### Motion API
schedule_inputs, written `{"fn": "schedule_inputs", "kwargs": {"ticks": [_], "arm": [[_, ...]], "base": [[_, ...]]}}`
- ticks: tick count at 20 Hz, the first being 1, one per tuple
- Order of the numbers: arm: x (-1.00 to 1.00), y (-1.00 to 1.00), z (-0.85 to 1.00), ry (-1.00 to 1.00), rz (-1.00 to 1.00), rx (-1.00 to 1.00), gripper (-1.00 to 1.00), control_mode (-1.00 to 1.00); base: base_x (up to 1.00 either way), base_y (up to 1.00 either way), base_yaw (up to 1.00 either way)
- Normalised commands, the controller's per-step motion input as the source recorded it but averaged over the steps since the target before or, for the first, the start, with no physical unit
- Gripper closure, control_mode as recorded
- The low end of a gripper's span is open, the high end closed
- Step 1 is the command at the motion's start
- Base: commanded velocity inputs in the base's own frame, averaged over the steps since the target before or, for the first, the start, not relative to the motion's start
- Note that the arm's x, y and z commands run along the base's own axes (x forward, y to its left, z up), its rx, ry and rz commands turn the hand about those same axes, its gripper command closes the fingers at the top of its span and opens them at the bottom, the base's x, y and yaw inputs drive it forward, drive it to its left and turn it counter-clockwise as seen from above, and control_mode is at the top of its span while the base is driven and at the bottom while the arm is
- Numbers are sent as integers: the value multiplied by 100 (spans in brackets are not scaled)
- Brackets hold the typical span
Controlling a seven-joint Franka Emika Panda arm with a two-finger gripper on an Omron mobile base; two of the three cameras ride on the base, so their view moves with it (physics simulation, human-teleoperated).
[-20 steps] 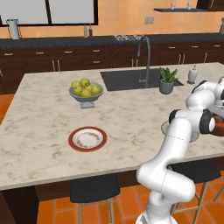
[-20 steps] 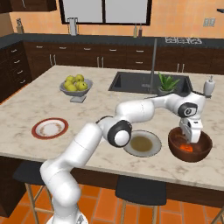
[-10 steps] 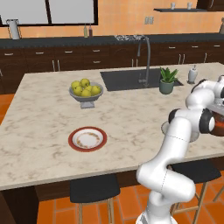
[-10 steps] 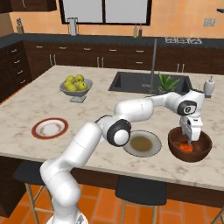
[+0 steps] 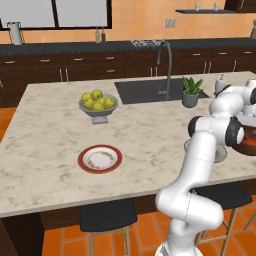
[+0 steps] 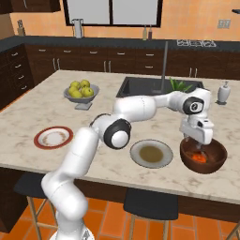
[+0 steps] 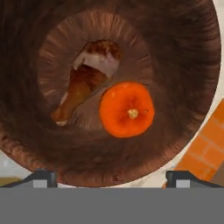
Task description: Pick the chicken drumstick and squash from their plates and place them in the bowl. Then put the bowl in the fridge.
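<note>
The dark-brown bowl [image 7: 188, 52] lies straight below my hand. Inside it the chicken drumstick [image 7: 83, 85] rests on the floor of the bowl, and the orange squash [image 7: 127, 109] sits beside it, touching its thick end. My gripper [image 7: 112, 178] hangs open above the near rim, its fingertips [image 7: 41, 177] wide apart and holding nothing. From the right base, the gripper [image 6: 197, 140] hovers just over the bowl [image 6: 208, 168] with the squash [image 6: 199, 158] inside. The grey-beige plate [image 6: 151, 153] and the red-rimmed plate [image 6: 53, 137] lie bare. The fridge is out of view.
The bowl stands near the island counter's front right corner, orange floor just beyond. A grey footed bowl of yellow-green fruit [image 6: 80, 91] stands at the back left. A sink [image 5: 150, 90] with a tall faucet, a potted plant [image 5: 190, 92] and a soap dispenser [image 6: 223, 92] line the far side.
The jaws have spread from half open to wide open, and the squash now lies free in the bowl. The arm has risen and drawn back to the left.
</note>
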Motion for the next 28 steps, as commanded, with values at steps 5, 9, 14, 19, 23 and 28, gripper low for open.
{"fn": "schedule_inputs", "kwargs": {"ticks": [5, 9, 14, 19, 23, 28], "arm": [[-2, 31, -9, 0, 46, -5, -100, -100], [0, 24, -37, -3, 38, 0, -100, -100], [8, -7, -40, -16, 29, 1, -100, -100], [37, -24, -24, -5, 31, 2, -100, -100], [8, -10, -21, -6, 34, 3, 100, -100], [-13, -36, -21, -14, 38, 2, 100, -100]], "base": [[0, 0, 0], [0, 0, 0], [0, 0, 0], [0, 0, 0], [0, 0, 0], [0, 0, 0]]}}
